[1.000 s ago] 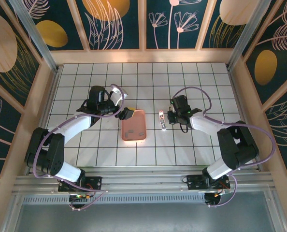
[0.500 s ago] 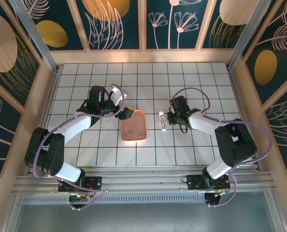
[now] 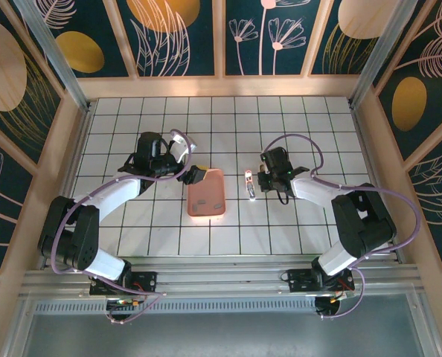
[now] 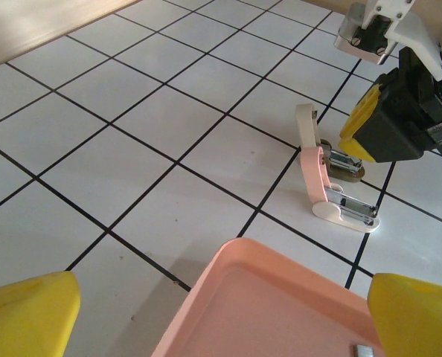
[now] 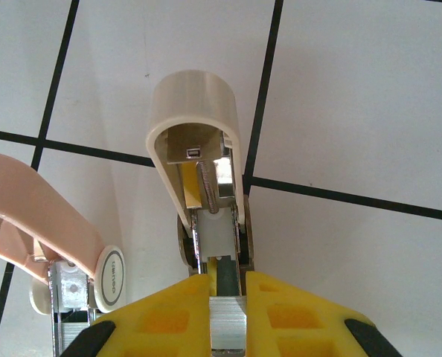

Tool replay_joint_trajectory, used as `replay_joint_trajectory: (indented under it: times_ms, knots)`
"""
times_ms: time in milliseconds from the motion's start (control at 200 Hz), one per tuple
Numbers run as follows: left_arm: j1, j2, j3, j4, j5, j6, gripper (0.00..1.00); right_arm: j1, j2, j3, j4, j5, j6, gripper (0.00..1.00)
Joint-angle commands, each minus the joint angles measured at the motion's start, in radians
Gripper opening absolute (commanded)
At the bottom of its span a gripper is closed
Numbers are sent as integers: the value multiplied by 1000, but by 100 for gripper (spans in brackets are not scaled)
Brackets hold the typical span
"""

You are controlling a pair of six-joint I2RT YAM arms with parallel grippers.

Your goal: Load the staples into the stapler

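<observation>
Yellow-fingered, the right tool (image 5: pixel 228 288) clamps a silvery strip of staples at the rail of the stapler (image 5: pixel 191 97), hiding that end, while the left tool (image 4: pixel 225 309) stands wide at the tray (image 4: pixel 280 320) corner.

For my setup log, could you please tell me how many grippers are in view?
2. The left gripper is open at the pink tray's far left corner; the right gripper is right of the pink stapler, its fingers shut on a strip of staples.

The left arm reaches inward with its elbow out. Its left gripper (image 3: pixel 196 176) is spread wide, the yellow fingertips (image 4: pixel 27 309) far apart. The right arm bends inward, and the right gripper (image 5: pixel 227 301) is held low, its fingers pinched on a silvery strip of staples at the stapler (image 5: pixel 195 119).
</observation>
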Motion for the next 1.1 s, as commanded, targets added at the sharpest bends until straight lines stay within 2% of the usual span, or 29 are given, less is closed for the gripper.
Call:
replay_joint_trajectory:
  times_ms: [0,1096]
  knots:
    - [-5,-4,12,30,17,14,99,6,10,18,11,18,-18,14]
    - [-5,-6,12,23,12,16,98,8,50,9,28,-7,-33,14]
